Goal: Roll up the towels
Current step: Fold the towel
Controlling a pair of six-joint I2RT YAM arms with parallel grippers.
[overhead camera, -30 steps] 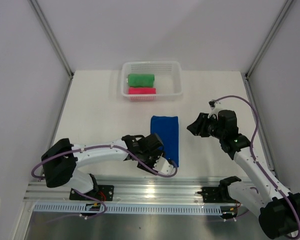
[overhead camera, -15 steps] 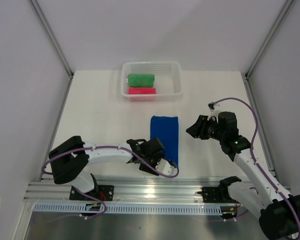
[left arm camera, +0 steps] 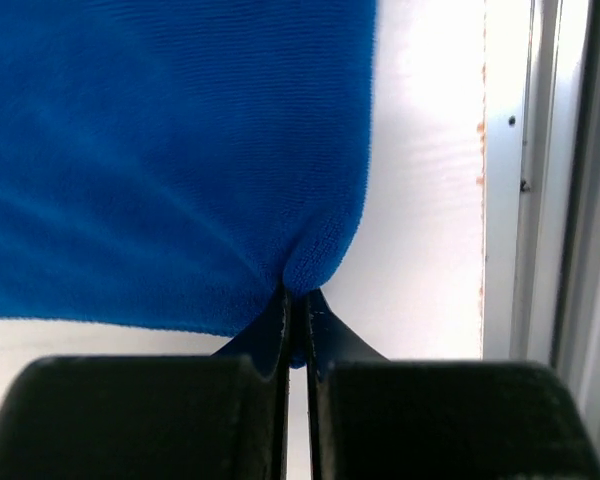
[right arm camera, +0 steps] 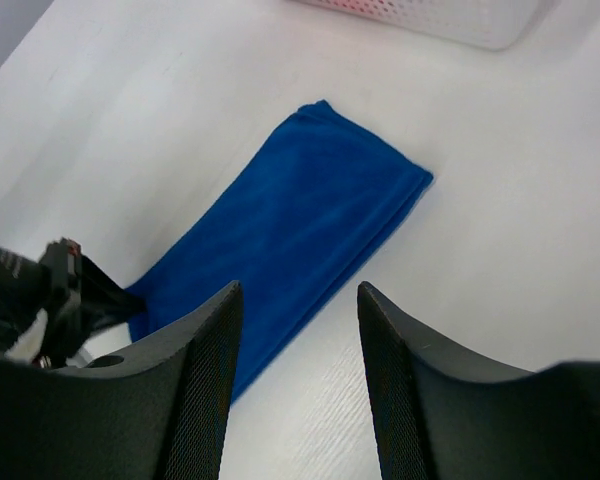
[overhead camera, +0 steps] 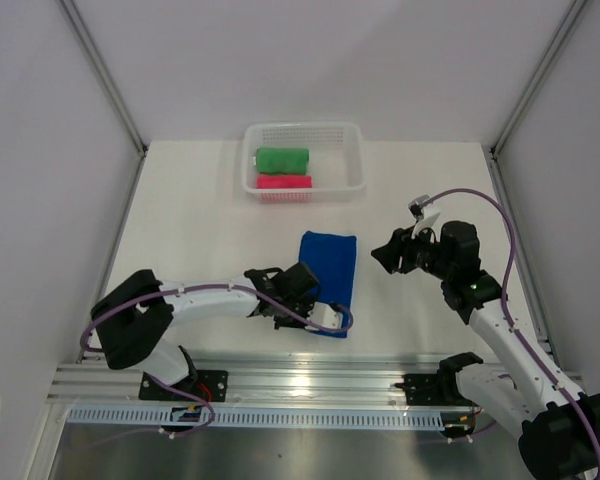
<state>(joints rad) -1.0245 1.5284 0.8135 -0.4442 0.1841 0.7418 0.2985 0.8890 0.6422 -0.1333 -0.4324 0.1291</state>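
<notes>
A royal blue towel (overhead camera: 332, 265) lies flat in the middle of the table, long side running away from me. My left gripper (overhead camera: 330, 320) is at its near end, shut on the near edge; in the left wrist view the cloth (left arm camera: 160, 150) bunches into a small fold between the closed fingertips (left arm camera: 300, 298). My right gripper (overhead camera: 388, 252) hovers open to the towel's right, above the table, with nothing between its fingers (right arm camera: 298, 295); the blue towel (right arm camera: 300, 220) shows below it. A green towel (overhead camera: 282, 159) and a pink towel (overhead camera: 284, 182) sit rolled in the basket.
The white mesh basket (overhead camera: 352, 170) stands at the back centre of the table. An aluminium rail (overhead camera: 310, 380) runs along the near edge, close behind the left gripper. The enclosure walls rise on both sides.
My left gripper has closed on the near edge of the blue towel, and that end has shifted slightly to the left. The right gripper has hardly moved.
</notes>
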